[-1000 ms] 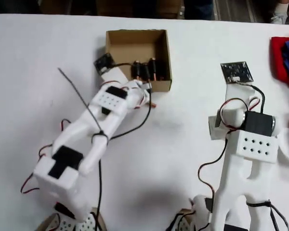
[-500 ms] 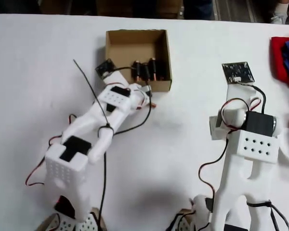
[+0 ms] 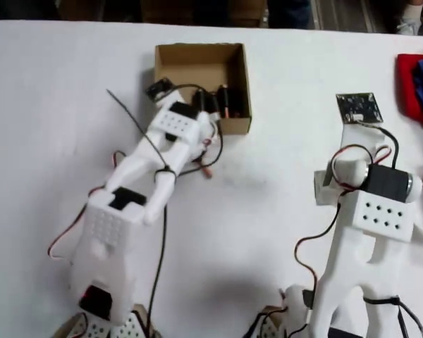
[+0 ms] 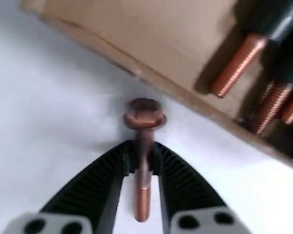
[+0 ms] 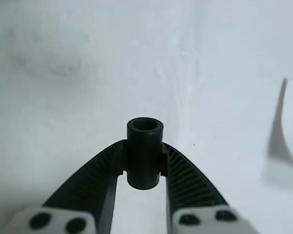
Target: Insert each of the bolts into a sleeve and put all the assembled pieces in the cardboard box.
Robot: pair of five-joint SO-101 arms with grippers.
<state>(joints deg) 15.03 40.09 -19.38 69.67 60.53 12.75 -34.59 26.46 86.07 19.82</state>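
Bolt (image 4: 144,117) clamped in left pincer (image 4: 142,148), beside cardboard box (image 4: 136,41) | sleeve (image 5: 144,158) clamped in right pincer (image 5: 144,146)

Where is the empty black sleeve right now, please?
In the right wrist view, the empty black sleeve is held in the right claw, with the white table behind it, right of the cardboard box.

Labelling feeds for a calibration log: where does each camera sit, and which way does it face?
High view: fixed above the table, looking down; shows the left arm by the cardboard box and the right arm.
Left wrist view: on the left wrist, looking along the left gripper, which grips a bolt beside the box.
Right wrist view: on the right wrist, looking along the right gripper, which grips a sleeve over the table.
Shared: high and left wrist views both show the box with assembled pieces inside.
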